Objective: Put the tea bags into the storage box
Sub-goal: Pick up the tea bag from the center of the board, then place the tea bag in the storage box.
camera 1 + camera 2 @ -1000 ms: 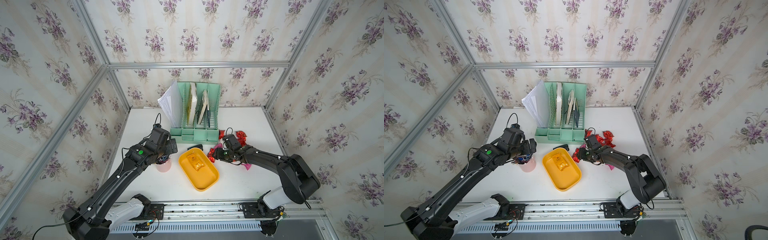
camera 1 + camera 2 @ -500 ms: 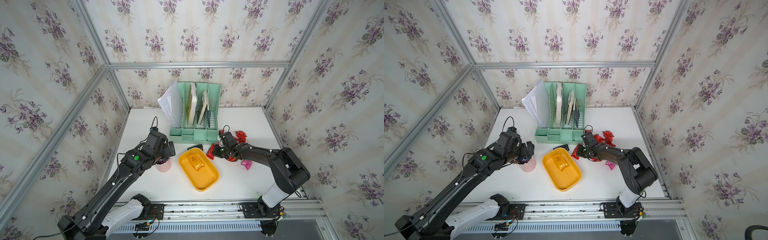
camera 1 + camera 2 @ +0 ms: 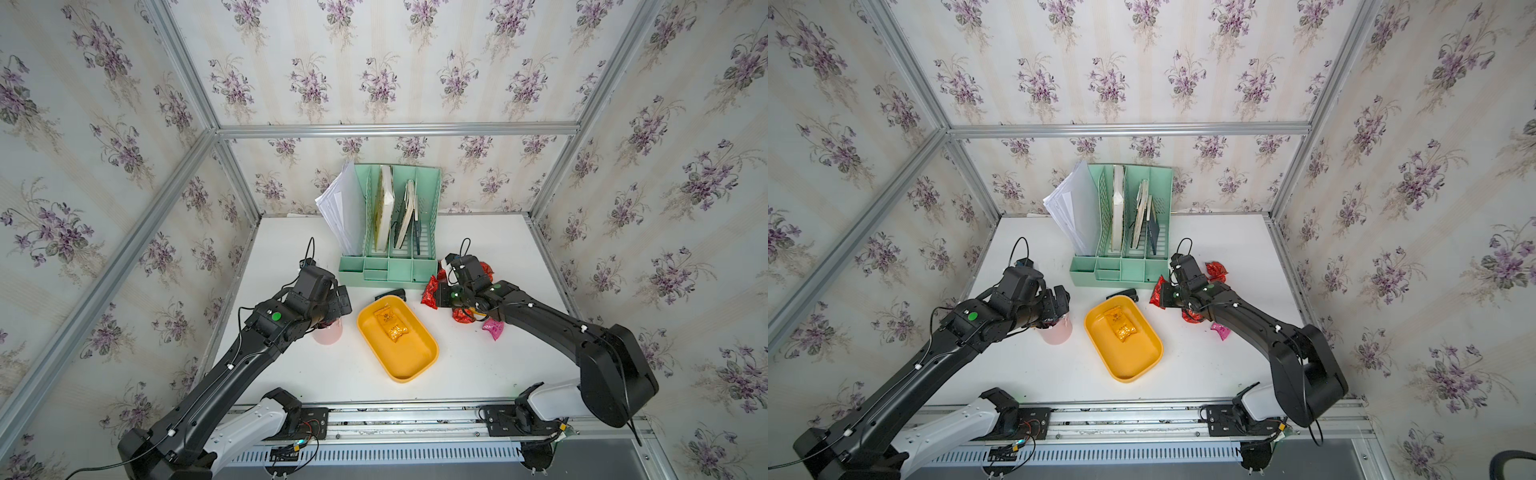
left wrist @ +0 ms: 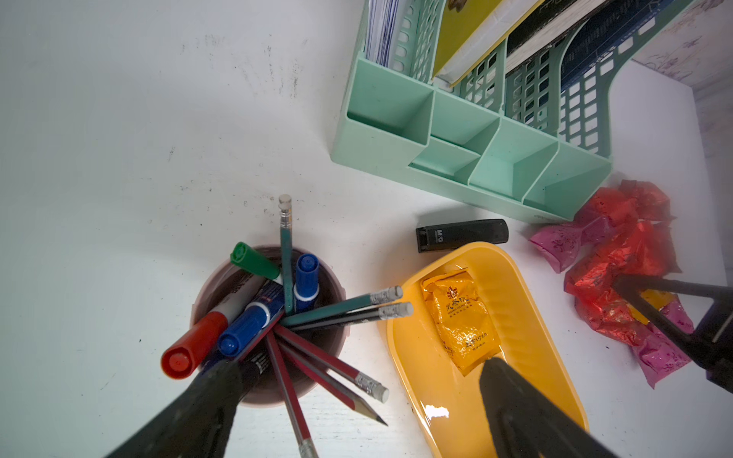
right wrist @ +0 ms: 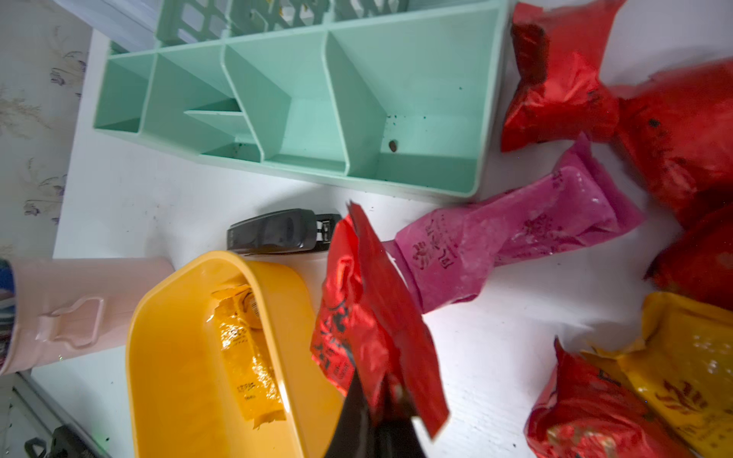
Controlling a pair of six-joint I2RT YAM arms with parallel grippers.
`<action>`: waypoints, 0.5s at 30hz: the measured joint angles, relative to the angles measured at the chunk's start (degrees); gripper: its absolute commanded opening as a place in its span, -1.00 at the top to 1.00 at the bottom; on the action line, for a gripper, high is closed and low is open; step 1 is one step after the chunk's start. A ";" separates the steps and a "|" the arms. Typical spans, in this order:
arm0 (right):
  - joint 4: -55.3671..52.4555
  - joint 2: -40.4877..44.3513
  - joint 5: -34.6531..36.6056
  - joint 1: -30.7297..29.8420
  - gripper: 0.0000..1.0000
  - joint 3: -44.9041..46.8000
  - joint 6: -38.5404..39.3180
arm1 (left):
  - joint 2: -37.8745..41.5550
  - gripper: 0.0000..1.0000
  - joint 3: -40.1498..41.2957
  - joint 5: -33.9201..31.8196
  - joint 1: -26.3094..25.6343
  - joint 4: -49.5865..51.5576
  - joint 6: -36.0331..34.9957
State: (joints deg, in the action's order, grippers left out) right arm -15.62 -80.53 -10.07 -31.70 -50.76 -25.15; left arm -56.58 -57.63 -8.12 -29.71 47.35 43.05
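Where storage box nears organizer, a stapler lies between

From above, my right arm covers part of the tea bags; in the right wrist view the pink pen cup runs off the edge.

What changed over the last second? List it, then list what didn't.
The right gripper closed its fingers on a red tea bag at the edge of the pile toward the storage box; the bag is now pinched. Nothing was let go. Unchanged: one orange tea bag in the box, the other tea bags in their pile, and the left gripper open above the pen cup.
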 measured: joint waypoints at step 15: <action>2.80 -7.23 -9.40 -17.92 1.00 -6.03 5.66 | -0.83 -0.98 -2.19 -2.16 0.02 -0.85 -1.07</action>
State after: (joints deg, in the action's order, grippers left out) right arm -12.82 -87.77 -19.46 -49.63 -56.80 -19.49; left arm -57.41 -59.81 -10.28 -29.69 46.50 41.98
